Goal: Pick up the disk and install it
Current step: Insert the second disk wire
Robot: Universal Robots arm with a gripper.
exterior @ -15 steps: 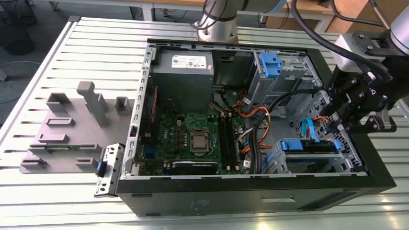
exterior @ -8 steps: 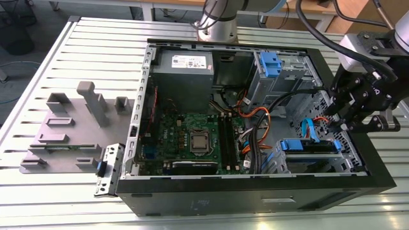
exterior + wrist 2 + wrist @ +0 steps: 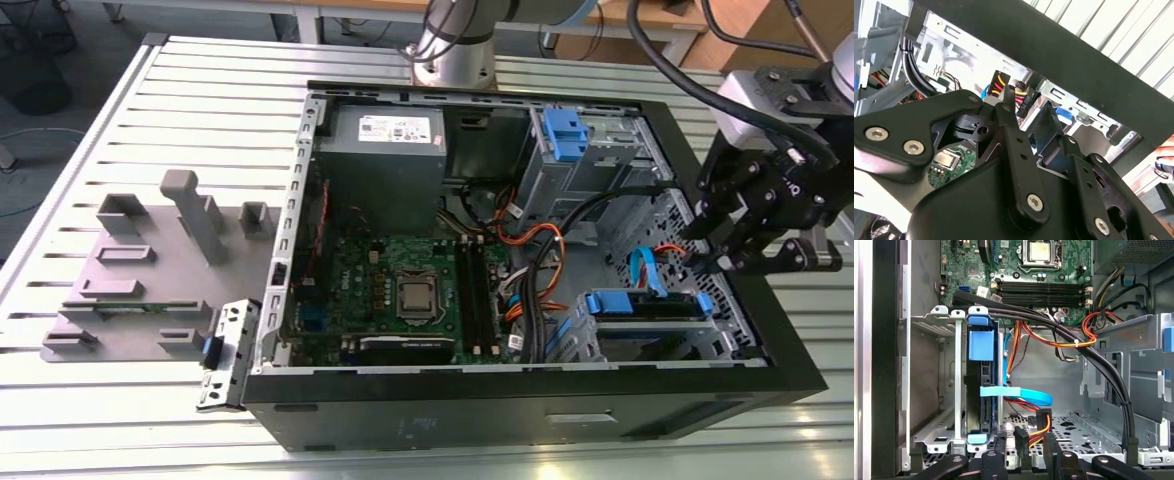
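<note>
Hovering our claw by the case's edge | fingers apart, empty | we judge disk seated in bay.

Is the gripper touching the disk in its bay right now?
Apart. In the first wrist view the gripper sits clear of the disk, with open cage floor between them.

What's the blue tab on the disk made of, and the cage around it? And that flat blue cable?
The blue tab looks like smooth moulded plastic, evenly coloured with a dull sheen. The cage seems to be bare sheet metal: grey, thin, folded at the edges and punched with holes. The flat blue cable looks like flexible plastic, since it bends in a soft curve. The disk itself is mostly hidden.
</note>
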